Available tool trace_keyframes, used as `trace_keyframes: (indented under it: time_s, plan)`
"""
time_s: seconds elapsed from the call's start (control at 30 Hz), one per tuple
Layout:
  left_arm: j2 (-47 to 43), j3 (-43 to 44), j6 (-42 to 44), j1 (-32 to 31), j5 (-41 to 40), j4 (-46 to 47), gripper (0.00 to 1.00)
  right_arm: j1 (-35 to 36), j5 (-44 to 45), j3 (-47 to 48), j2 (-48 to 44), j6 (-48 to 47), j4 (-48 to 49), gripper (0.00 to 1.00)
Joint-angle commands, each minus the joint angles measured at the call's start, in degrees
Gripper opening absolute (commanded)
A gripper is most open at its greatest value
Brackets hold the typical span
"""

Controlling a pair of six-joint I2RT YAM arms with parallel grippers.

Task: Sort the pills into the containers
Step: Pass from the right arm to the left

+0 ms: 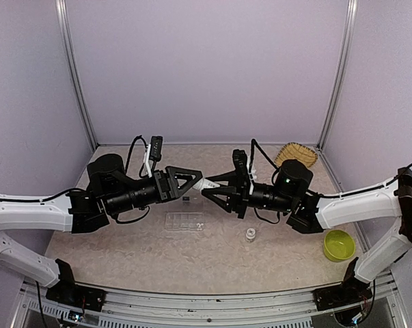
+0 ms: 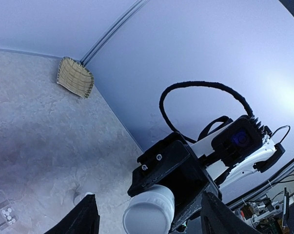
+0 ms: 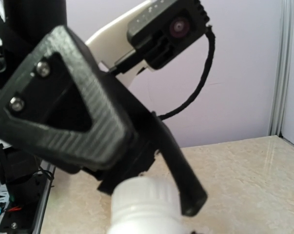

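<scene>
My right gripper (image 1: 210,188) is shut on a white pill bottle (image 2: 147,214), held in the air over the middle of the table. The bottle's ribbed cap (image 3: 144,197) points at my left gripper (image 1: 197,182). That gripper is open, its fingers (image 3: 64,107) standing on either side of the cap with gaps showing in the left wrist view. The clear compartment container (image 1: 185,221) lies on the table below the grippers. A few white pills (image 2: 8,213) lie in one compartment of it.
A small white and clear object (image 1: 250,234) stands on the table to the right of the container. A lime-green bowl (image 1: 338,244) sits at the right front. A woven straw basket (image 1: 296,154) leans in the back right corner.
</scene>
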Motion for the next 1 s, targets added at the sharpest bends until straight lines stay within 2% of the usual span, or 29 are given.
trace_keyframes:
  time_s: [0.0, 0.53, 0.73, 0.97]
  plan:
    - [0.1, 2.0, -0.6, 0.6, 3.6, -0.7, 0.67, 0.1, 0.5, -0.5, -2.0, -0.5, 0.8, 0.15]
    - [1.1, 2.0, -1.1, 0.9, 6.2, 0.4, 0.44, 0.0, 1.4, -0.2, -1.5, -0.5, 0.3, 0.15]
    - [1.2, 1.9, -1.3, 0.9, 6.7, 0.7, 0.41, 0.0, 2.0, -0.1, -1.5, -0.2, 0.2, 0.15]
    - [1.6, 1.7, -1.1, 1.0, 7.2, 1.3, 0.28, 0.1, 1.9, 0.0, -1.3, 0.7, 0.6, 0.15]
